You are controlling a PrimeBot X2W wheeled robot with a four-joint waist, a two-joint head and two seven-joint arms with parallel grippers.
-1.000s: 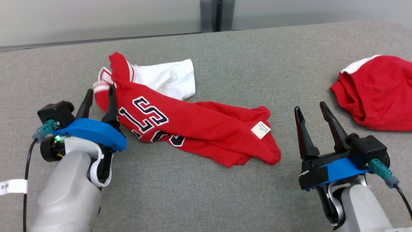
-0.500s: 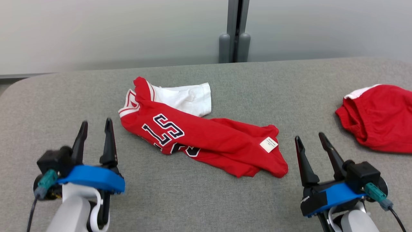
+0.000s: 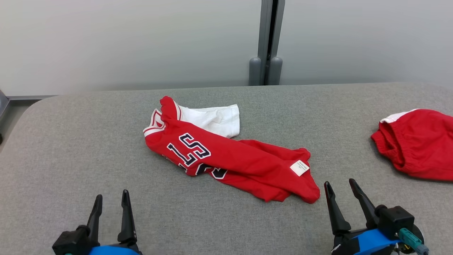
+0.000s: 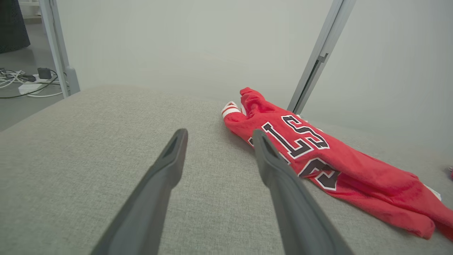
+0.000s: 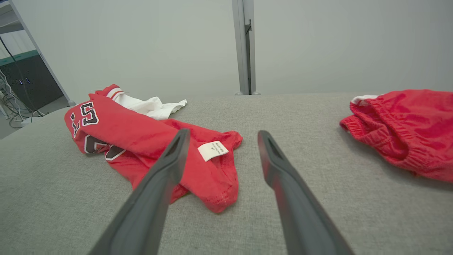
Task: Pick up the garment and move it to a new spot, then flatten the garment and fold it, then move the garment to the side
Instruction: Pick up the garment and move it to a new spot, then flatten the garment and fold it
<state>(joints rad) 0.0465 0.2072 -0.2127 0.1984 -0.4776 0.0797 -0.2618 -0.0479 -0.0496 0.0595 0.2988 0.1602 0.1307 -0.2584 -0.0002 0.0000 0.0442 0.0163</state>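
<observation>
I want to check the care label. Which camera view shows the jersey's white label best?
The right wrist view: the white label lies close and large on the red jersey. The head view shows it smaller, near the jersey's right end. In the left wrist view a white sliver at the far end may be it; unclear.

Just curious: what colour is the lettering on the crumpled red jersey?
Dark, white-outlined lettering; left wrist view.

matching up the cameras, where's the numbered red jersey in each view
Head view: red jersey, middle of the grey table.
Left wrist view: jersey right of centre, running to the right edge.
Right wrist view: jersey in the left half.
Shared landmark: the grey post behind the table.
</observation>
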